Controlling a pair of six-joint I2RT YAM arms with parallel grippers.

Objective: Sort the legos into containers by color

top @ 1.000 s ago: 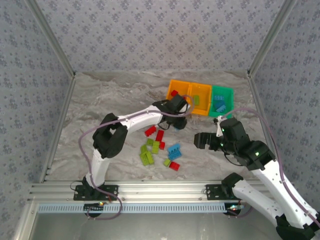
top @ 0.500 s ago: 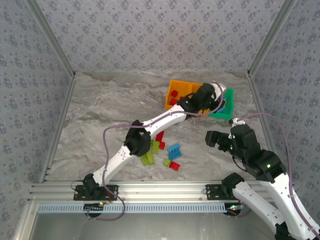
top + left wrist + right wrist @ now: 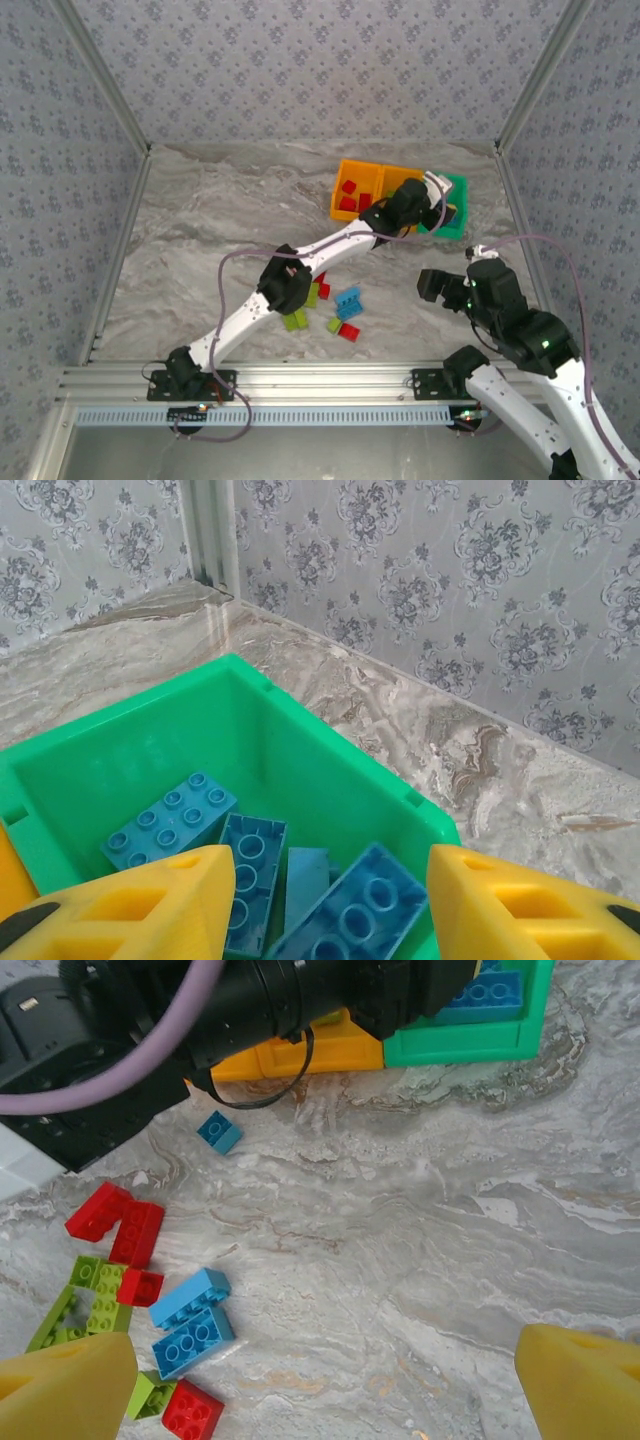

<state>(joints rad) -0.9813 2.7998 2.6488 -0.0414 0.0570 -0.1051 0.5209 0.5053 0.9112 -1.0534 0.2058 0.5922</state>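
**Releasing a blue brick over the green bin**

The left gripper [image 3: 325, 895] is hanging directly over the green bin [image 3: 300, 730], having swung there from in front of the orange bins [image 3: 343, 170] beside it a second ago. Its yellow fingers [image 3: 150, 900] are now standing apart with nothing between them. Several blue bricks [image 3: 170, 820] are lying inside the green bin, so this delivery is looking finished and another pick is coming due. The loose legos [image 3: 335, 305], red, lime and blue, are waiting well in front of the green bin. The right gripper [image 3: 325, 1380] is hovering wide open and empty, also in front of it. A grey marbled table [image 3: 220, 220] is carrying the green bin, and wallpapered walls [image 3: 300, 70] are rising just behind it.
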